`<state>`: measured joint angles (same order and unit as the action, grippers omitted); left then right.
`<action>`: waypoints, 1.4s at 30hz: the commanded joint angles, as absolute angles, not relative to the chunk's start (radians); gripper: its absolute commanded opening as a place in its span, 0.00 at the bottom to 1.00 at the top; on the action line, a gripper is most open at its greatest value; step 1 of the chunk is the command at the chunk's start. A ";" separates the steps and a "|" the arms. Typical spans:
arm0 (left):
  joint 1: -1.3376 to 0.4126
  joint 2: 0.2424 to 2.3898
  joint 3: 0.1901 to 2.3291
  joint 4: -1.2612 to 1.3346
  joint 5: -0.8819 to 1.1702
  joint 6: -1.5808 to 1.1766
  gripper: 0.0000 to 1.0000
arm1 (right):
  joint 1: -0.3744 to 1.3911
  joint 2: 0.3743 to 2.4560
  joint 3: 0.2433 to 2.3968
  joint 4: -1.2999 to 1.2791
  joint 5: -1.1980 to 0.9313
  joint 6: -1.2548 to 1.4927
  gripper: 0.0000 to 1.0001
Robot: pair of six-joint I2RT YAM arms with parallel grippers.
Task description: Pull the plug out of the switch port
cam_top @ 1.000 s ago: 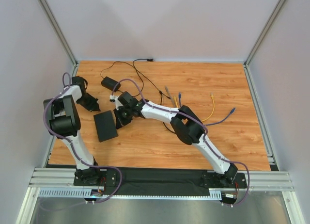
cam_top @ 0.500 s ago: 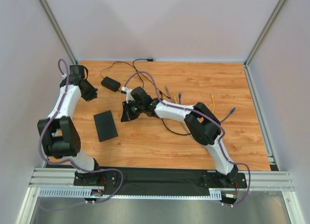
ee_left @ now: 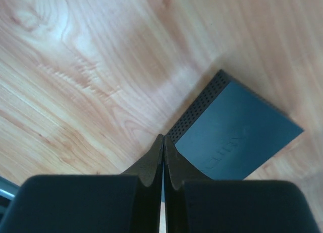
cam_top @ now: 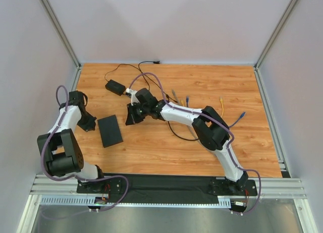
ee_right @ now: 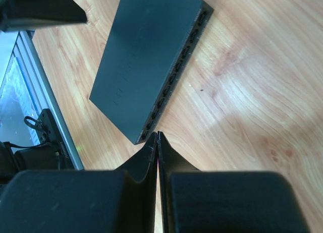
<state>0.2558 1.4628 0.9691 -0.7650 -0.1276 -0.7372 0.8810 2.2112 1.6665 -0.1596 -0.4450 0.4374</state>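
Now, from above: the switch (cam_top: 110, 131) lies flat on the table (cam_top: 151, 152), left of centre, with the power brick (cam_top: 115, 86) well beyond it and loose cables (cam_top: 222, 109) off to the right.
Left gripper (cam_top: 87, 123): low beside the switch's left edge, fingers pressed together, holding nothing.
Right gripper (cam_top: 131, 116): near the switch's far right corner, apart from it, also pinched closed and empty.
Left wrist only: the closed tips (ee_left: 163, 138) point at a long edge of the switch (ee_left: 237, 137); a side dotted with small vent holes and faint lettering on the lid show here.
Right wrist only: the row of sockets along one long edge of the switch (ee_right: 151, 56), just ahead of the closed tips (ee_right: 157, 134).
Since half a second ago: the left arm has swung down from the far left of the table to the switch's side; the right arm has barely moved.
Since a second ago: the right gripper has backed off from the switch; the switch lies where it did.
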 commanded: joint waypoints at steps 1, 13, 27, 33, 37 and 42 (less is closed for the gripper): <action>0.256 1.468 0.959 -0.710 -0.106 -0.753 0.00 | 0.897 2.244 1.742 -0.199 -0.462 0.423 0.00; 0.256 1.649 1.000 -0.654 -0.058 -0.761 0.00 | 0.943 2.353 1.894 -0.334 -0.443 0.400 0.00; 0.177 1.773 1.061 -0.505 0.158 -0.729 0.00 | 0.960 2.413 1.945 -0.373 -0.454 0.428 0.00; 0.086 1.856 1.190 -0.491 0.296 -0.692 0.00 | 0.948 2.327 1.821 -0.220 -0.454 0.486 0.00; 0.084 1.789 1.232 -0.564 0.234 -0.664 0.00 | 0.901 2.222 1.698 -0.161 -0.463 0.462 0.00; 0.084 1.527 1.143 -0.672 -0.049 -0.745 0.09 | 0.865 2.178 1.693 -0.245 -0.380 0.333 0.03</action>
